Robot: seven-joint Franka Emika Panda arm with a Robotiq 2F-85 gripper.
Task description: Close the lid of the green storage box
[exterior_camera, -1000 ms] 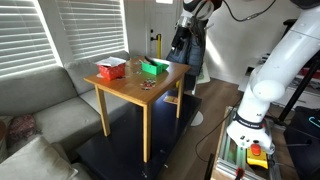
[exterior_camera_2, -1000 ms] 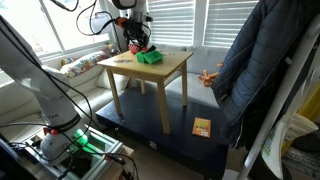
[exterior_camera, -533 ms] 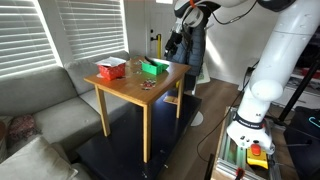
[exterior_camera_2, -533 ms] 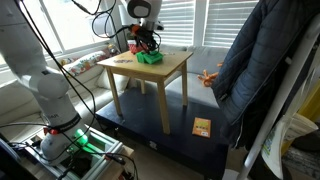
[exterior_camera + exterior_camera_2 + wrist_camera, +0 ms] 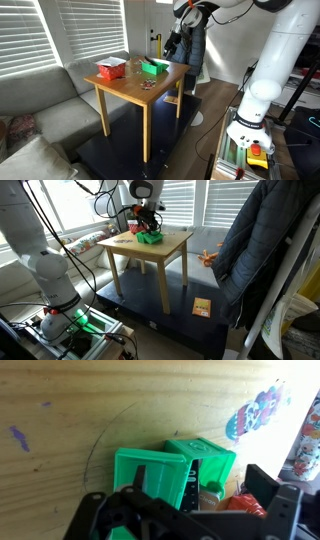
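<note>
The green storage box [image 5: 154, 68] stands near the far edge of the wooden table [image 5: 140, 90]; it also shows in an exterior view [image 5: 150, 238]. In the wrist view the box [image 5: 140, 478] is open and its lid [image 5: 208, 458] is tilted up beside it. A small can and something red lie at its open side. My gripper [image 5: 172, 46] hangs just above and behind the box, as an exterior view [image 5: 146, 218] also shows. Its dark fingers are spread wide around the box in the wrist view [image 5: 195, 500], holding nothing.
A red and white box [image 5: 110, 69] stands on the table's other far corner. Colourful stickers [image 5: 255, 415] lie on the wood near the green box. A sofa [image 5: 40, 110] stands beside the table, window blinds behind it. A dark jacket [image 5: 265, 250] hangs nearby.
Over the last second the arm has shifted a little across above the green box; in the last half second it has hardly moved. The lid has not moved.
</note>
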